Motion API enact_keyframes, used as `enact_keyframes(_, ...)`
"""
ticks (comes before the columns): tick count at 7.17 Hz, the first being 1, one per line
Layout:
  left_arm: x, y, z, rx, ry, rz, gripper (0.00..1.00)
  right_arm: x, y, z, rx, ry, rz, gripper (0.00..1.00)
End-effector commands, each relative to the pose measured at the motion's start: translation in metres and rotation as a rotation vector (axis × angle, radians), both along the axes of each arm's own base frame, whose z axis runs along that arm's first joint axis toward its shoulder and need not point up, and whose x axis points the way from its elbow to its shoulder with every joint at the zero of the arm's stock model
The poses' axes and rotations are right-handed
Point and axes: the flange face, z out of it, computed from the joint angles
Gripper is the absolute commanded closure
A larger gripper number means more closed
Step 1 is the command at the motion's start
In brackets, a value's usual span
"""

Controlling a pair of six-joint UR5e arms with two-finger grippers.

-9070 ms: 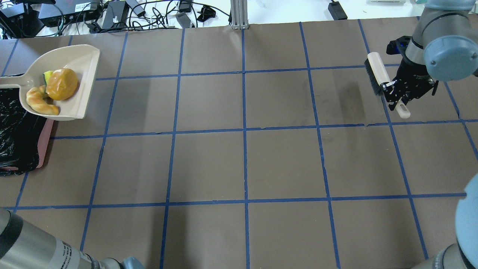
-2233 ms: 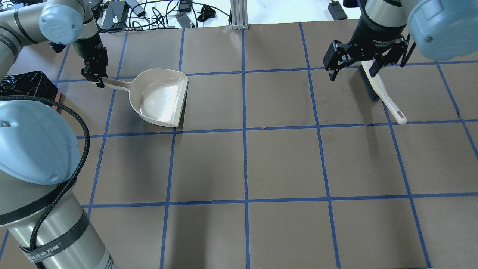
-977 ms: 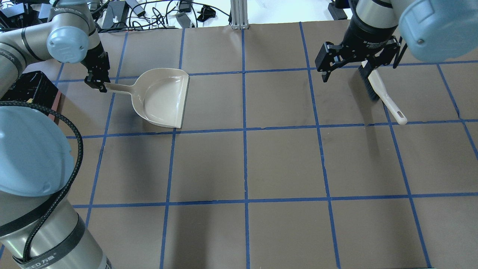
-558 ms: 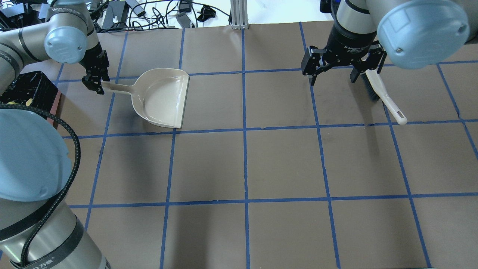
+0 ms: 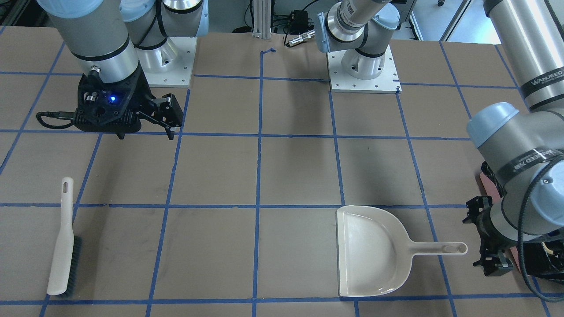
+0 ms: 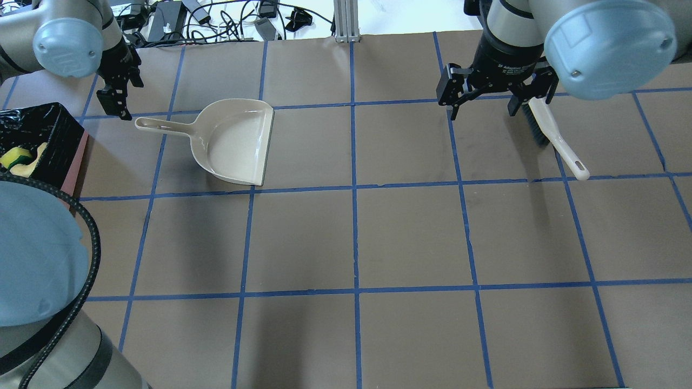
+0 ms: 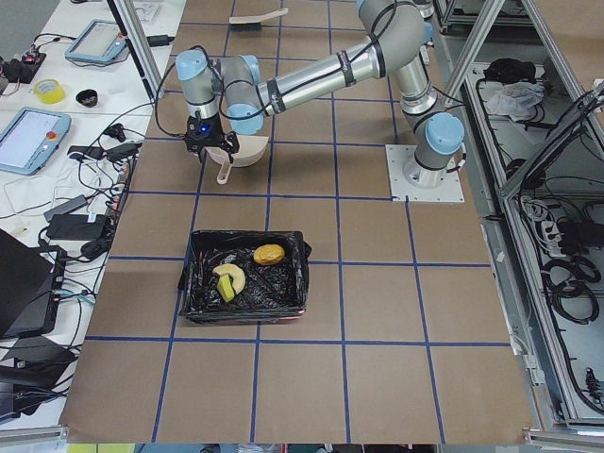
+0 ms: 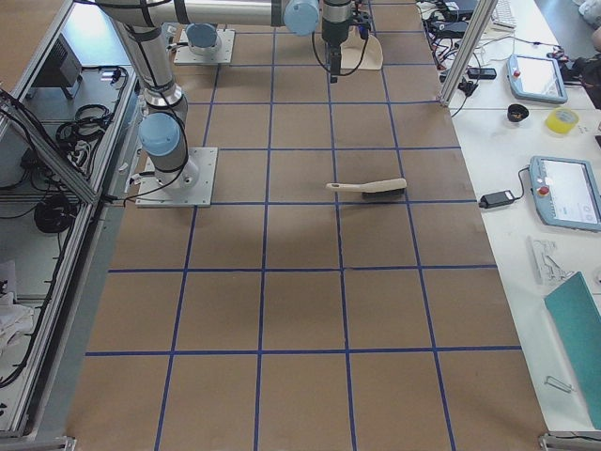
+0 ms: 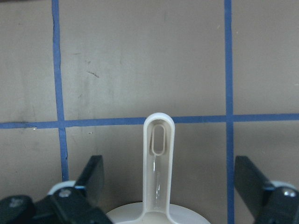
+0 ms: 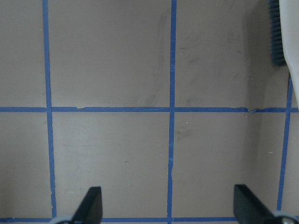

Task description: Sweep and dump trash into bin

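The bin (image 7: 193,283), lined with a black bag, holds the trash: a yellow-brown lump (image 7: 269,254), a pale crescent (image 7: 229,276) and a green-and-yellow sponge piece (image 7: 226,291). In the overhead view the bin (image 6: 48,135) is at the far left, with the sponge (image 6: 13,158) and crescent (image 6: 33,156) showing. The beige dustpan (image 6: 235,143) lies empty on the table. My left gripper (image 6: 114,108) is open just beyond the end of its handle (image 9: 159,154), not touching. My right gripper (image 6: 483,105) is open and empty, left of the brush (image 6: 551,132).
The brush (image 5: 66,246) lies flat on the table, bristles on its side. Cables and power bricks (image 6: 162,21) lie beyond the table's far edge. A metal post (image 6: 346,21) stands at the far middle edge. Both arm bases (image 5: 361,66) are bolted to the table.
The trash went from the dustpan into the bin and the pan was set down. My left gripper let go of the handle and drew back. My right gripper released the brush and shifted left.
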Motion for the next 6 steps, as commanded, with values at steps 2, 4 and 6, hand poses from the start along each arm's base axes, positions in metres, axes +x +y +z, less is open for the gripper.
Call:
enact_keyframes(2,-0.012,0.019,0.087,-0.094,0.044,-0.291,0.0,-0.002,-0.001,0.0,0.0,0.011,0.003,0.0)
enact_keyframes(4,-0.034,0.032,0.128,-0.098,-0.014,-0.694,0.0,-0.002,0.0,0.001,-0.003,0.009,0.012,0.0)
enact_keyframes(6,-0.06,0.048,0.153,-0.087,-0.049,-0.892,0.0,-0.002,0.0,0.0,0.003,0.013,0.009,0.0)
